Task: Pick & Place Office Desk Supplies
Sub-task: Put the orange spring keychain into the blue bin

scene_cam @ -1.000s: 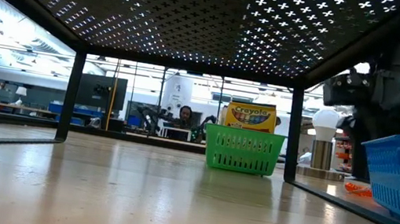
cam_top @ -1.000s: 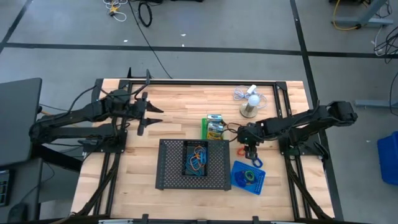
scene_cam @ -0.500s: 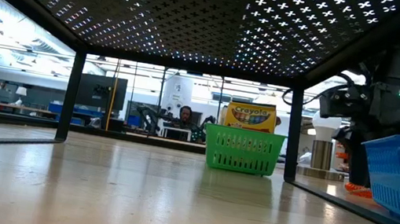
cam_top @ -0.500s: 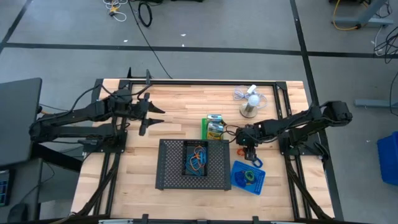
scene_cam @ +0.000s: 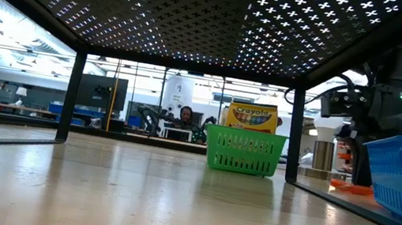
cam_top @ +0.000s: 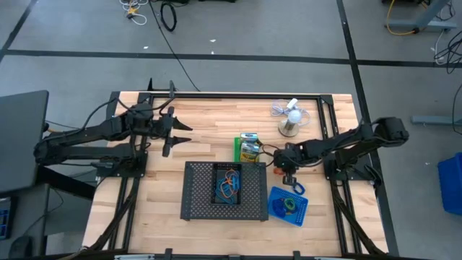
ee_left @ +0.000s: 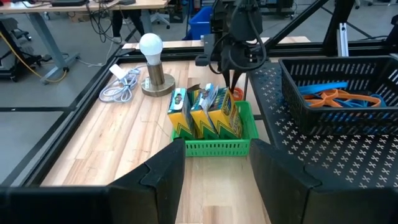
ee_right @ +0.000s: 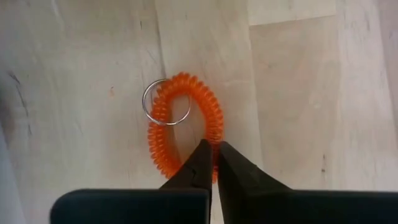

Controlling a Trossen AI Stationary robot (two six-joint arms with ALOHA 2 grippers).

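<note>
An orange coiled loop [ee_right: 184, 118] with a metal ring lies on the wood between the green bin [cam_top: 248, 149] and the blue bin [cam_top: 289, 206]. My right gripper [cam_top: 289, 175] points down at it, shut on the loop. The green bin holds crayon boxes [scene_cam: 253, 117]. A small black bin with coloured loops [cam_top: 229, 185] sits on the black mesh tray [cam_top: 198, 206]. My left gripper [cam_top: 182, 137] hangs open over the table's far left, touching nothing. My right gripper pinches one strand of the orange loop [ee_right: 213, 138] between its two fingertips, one finger inside the loop and one outside. The fingers come from above, pointing down, across the strand. The loop lies flat on the table.
A white light bulb on a metal base [cam_top: 291, 120] with its cable stands at the far right. The blue bin, with a loop in it, sits just on the near side of my right gripper. The mesh tray's right edge lies close to the gripper's left.
My right gripper has sunk a little toward the table, onto the orange loop, and its fingers have come together on it. The loop stays on the wood.
</note>
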